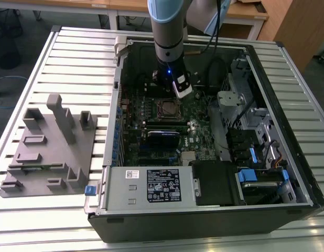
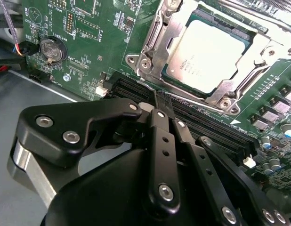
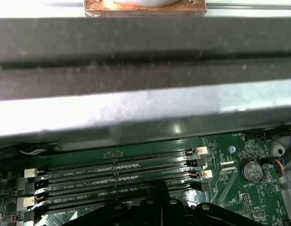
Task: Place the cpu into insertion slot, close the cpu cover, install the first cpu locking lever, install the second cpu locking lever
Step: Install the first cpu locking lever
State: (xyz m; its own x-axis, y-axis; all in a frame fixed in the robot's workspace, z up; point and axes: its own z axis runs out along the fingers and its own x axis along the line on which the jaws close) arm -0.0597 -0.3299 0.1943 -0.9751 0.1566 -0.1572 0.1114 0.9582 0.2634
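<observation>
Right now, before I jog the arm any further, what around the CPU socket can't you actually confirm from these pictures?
- Locking levers: in the second wrist view the cpu cover frames the cpu, but whether its levers are latched cannot be told.
- Socket's far corner: cut off by that view's edge.
- Insertion slot in the exterior view: too small for detail, partly behind the gripper.
- Gripper fingertips: together in the second wrist view, nothing visibly between them.

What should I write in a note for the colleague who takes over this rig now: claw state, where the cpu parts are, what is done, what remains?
Claw: shut, holding nothing, tips over the black memory slots.
Cpu: lying in the insertion slot.
Cpu cover: down around the cpu.
Done: placing, cover.
Left: to check the locking levers; I cannot tell if they are latched.
</observation>
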